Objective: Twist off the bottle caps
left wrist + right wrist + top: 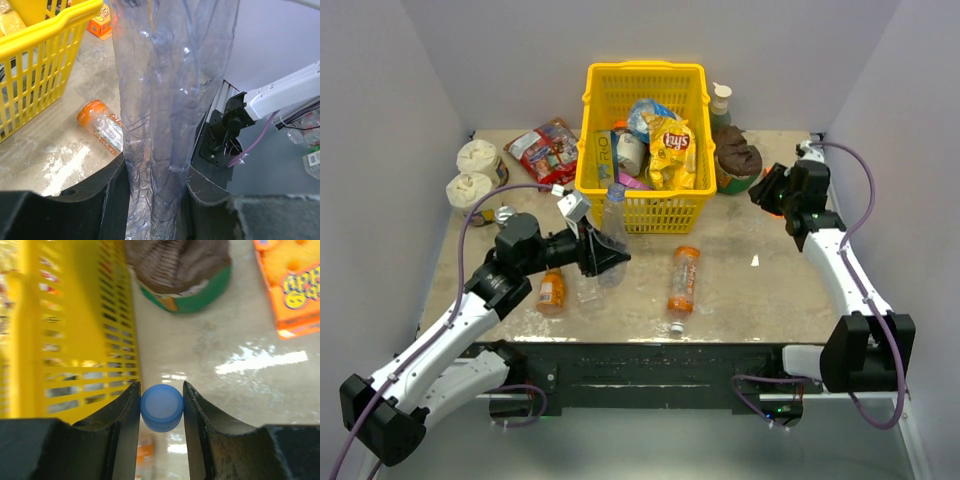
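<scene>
Clamped in the left gripper, a crumpled clear bottle is held at centre-left of the overhead frame, before the yellow basket. An orange-labelled bottle is seen lying at centre — a blue cap is pinched by the right gripper at upper right.

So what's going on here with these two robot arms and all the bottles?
They're unscrewing bottle caps. The left gripper is clamped on a crumpled clear bottle in front of the yellow basket. The right gripper pinches a small blue cap, apart from any bottle. An orange-label bottle and a small orange juice bottle lie on the table, untouched.
</scene>
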Available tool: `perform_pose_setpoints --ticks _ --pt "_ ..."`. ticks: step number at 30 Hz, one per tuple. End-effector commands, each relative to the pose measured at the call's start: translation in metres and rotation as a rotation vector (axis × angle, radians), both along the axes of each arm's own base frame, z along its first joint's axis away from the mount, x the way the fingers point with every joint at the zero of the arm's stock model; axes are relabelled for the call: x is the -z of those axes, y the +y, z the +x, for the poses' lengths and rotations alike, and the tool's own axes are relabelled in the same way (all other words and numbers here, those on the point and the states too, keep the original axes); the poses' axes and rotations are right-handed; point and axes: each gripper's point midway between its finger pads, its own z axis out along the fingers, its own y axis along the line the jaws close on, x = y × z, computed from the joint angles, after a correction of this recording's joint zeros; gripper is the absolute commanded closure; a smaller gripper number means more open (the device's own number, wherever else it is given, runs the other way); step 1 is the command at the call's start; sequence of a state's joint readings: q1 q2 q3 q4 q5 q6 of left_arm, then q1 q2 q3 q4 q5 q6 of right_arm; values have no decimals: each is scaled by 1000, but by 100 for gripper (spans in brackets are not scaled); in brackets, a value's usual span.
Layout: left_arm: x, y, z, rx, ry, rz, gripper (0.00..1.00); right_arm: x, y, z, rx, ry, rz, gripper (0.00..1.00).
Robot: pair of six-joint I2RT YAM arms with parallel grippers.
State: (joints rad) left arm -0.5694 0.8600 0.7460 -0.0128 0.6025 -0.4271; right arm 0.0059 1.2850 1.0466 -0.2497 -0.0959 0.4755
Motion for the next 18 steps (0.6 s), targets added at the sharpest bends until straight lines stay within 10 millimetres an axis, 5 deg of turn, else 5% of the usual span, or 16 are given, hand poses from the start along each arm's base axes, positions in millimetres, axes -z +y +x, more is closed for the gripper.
perform_pose_setpoints --ticks 1,11,18 --pt "-16 0 15 -53 -25 -23 71 13 -38 1 157 -106 -146 83" --pt "-15 -6 34 -88 -10 -23 70 94 -45 12 175 49 -188 82" --pt "-14 -9 46 -104 -5 -9 71 126 -52 35 185 130 -233 80"
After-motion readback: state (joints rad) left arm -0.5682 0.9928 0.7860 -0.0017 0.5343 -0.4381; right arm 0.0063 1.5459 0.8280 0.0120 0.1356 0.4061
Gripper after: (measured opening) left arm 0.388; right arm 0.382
